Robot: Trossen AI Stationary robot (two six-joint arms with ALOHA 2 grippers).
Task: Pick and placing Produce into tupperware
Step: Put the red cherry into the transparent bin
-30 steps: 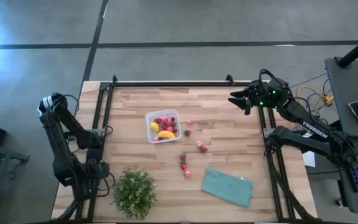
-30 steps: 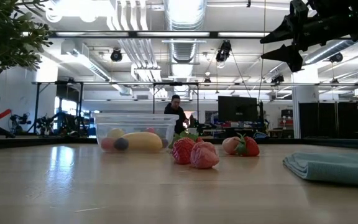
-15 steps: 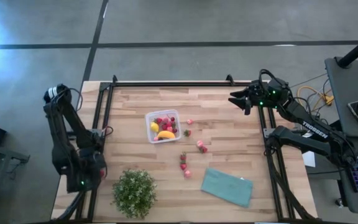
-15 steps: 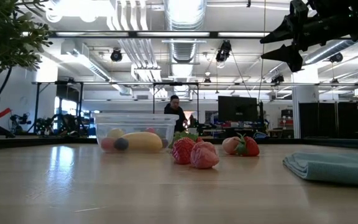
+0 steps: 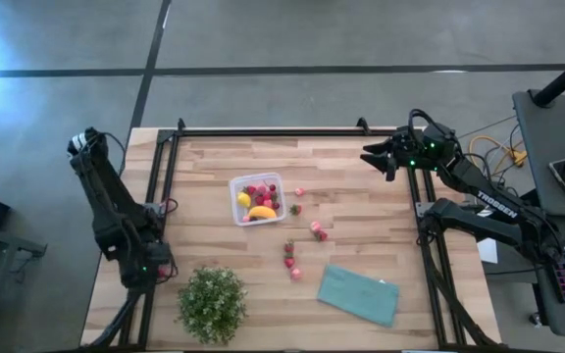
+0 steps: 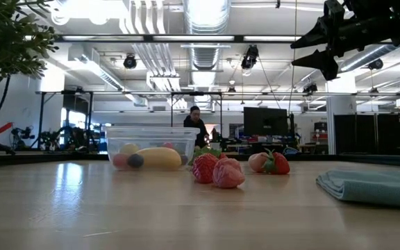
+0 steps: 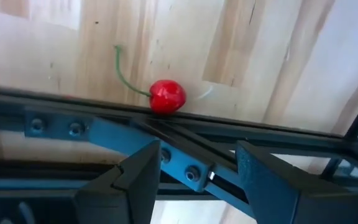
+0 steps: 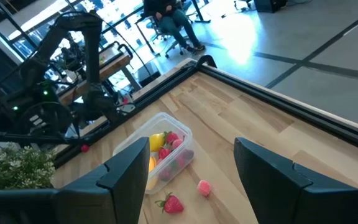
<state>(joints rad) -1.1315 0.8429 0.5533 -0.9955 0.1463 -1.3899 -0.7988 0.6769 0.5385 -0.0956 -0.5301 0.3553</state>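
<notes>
The tupperware (image 5: 257, 198) sits on the bench (image 5: 214, 255) a little toward ten o'clock of its middle, upright, holding a banana (image 5: 261, 211), a yellow round fruit (image 5: 243, 200) and several red strawberries (image 5: 259, 191); in the low view the container (image 6: 152, 147) shows the banana (image 6: 160, 157) lying along its near wall; loose strawberries lie outside it, one (image 5: 300, 191) just beside its three o'clock edge, one (image 5: 294, 209) near its four o'clock corner, a pair (image 5: 318, 231) farther toward four o'clock, and more (image 5: 290, 257) toward five o'clock; a teal cloth (image 5: 359, 294) lies beyond those at the bench's five o'clock part; a potted plant (image 5: 212, 302) stands at seven o'clock; the right tool (image 5: 381, 157) hangs released, fingers spread, high over the two o'clock corner, well apart from the fruit; the left tool (image 7: 194, 171) is released too, low at the eight o'clock edge over the dark frame rail (image 7: 104, 127), with a red cherry (image 7: 167, 96) lying on the wood against that rail.
</notes>
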